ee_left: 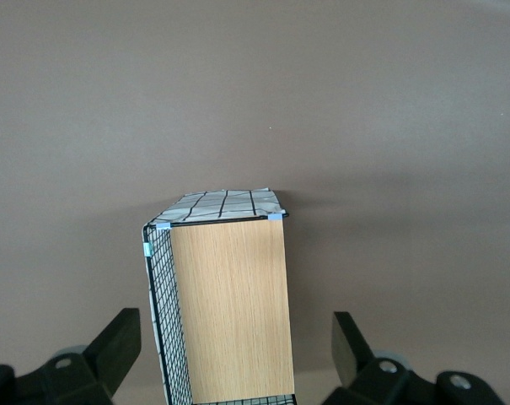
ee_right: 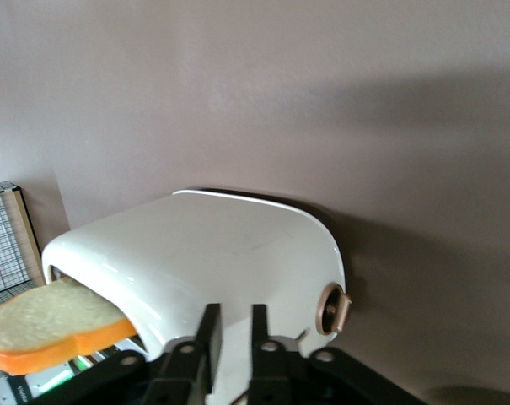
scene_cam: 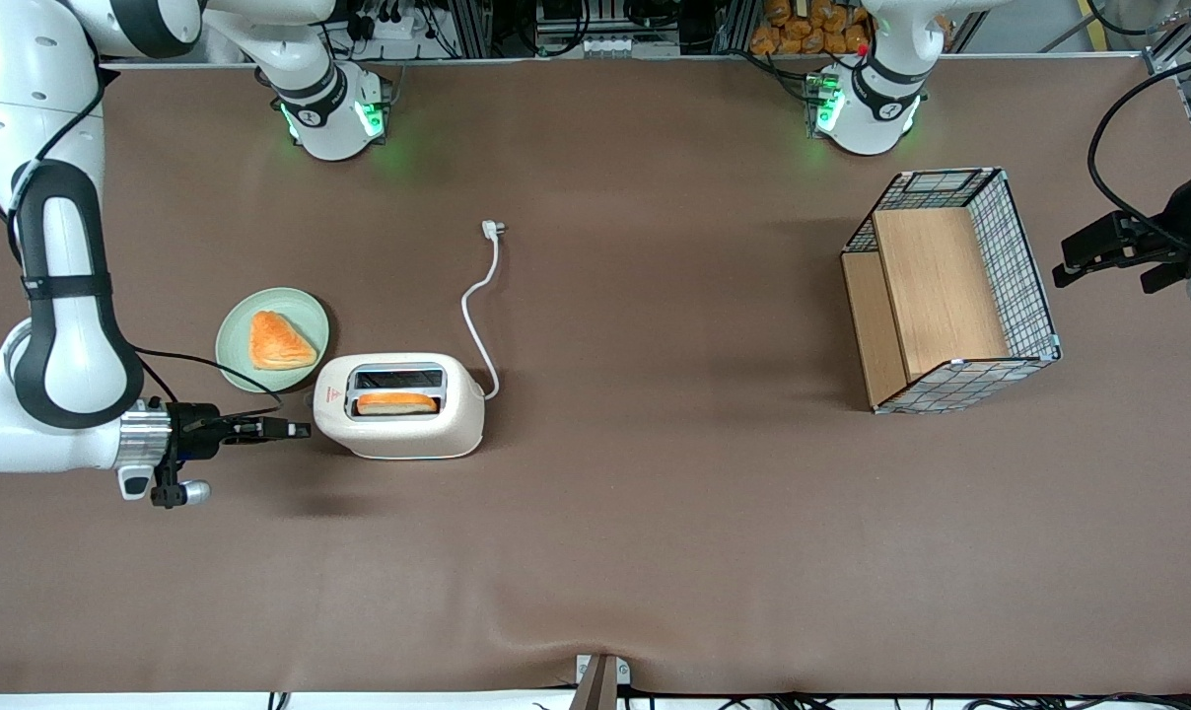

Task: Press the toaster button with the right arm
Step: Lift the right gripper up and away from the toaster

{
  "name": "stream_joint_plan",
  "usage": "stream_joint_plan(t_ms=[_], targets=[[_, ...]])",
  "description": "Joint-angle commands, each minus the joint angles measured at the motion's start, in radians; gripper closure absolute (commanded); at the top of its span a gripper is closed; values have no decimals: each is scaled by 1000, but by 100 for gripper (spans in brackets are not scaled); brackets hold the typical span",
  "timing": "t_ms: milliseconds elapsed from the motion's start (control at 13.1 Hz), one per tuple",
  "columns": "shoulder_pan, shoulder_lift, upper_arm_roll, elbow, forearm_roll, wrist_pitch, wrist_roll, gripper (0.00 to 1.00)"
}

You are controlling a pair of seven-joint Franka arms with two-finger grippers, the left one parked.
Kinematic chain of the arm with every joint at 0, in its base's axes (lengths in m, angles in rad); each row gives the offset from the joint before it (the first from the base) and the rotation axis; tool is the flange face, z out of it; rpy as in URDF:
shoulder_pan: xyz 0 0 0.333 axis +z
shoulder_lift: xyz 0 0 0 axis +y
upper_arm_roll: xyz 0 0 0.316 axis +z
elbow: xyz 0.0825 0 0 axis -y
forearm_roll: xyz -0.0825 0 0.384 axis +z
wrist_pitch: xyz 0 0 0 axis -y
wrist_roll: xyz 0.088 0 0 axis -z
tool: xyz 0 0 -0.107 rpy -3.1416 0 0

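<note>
The cream-white two-slot toaster (scene_cam: 398,439) lies on the brown table with a slice of toast (scene_cam: 396,402) in the slot nearer the front camera. Its button (scene_cam: 311,401) is a round tan knob on the narrow end near the red mark. My right arm's gripper (scene_cam: 298,429) is level with that end, a short gap from it and a little nearer the front camera than the button. Its fingers are almost together and hold nothing. In the right wrist view the gripper (ee_right: 233,310) is close to the toaster (ee_right: 221,253), beside a round tan knob (ee_right: 332,309), and the toast (ee_right: 44,325) sticks out.
A pale green plate (scene_cam: 236,335) with a pastry (scene_cam: 278,342) sits just beside the toaster, farther from the front camera. The toaster's white cord (scene_cam: 477,306) trails away from it. A wire basket with wooden boards (scene_cam: 950,291) stands toward the parked arm's end and shows in the left wrist view (ee_left: 229,304).
</note>
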Motion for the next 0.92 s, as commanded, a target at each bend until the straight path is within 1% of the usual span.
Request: stream_joint_plan(t_ms=[0, 229, 382, 458, 535, 688, 764, 840], targets=[[9, 24, 1, 77, -51, -20, 23, 0], [35, -23, 0, 83, -160, -15, 23, 0], [41, -75, 0, 66, -261, -15, 24, 0], [46, -104, 0, 45, -292, -14, 24, 0], [47, -144, -2, 19, -328, -14, 24, 0], [50, -247, 0, -47, -433, -17, 24, 0], [50, -296, 0, -82, -463, -18, 24, 0], [55, -341, 0, -116, -479, -18, 35, 0]])
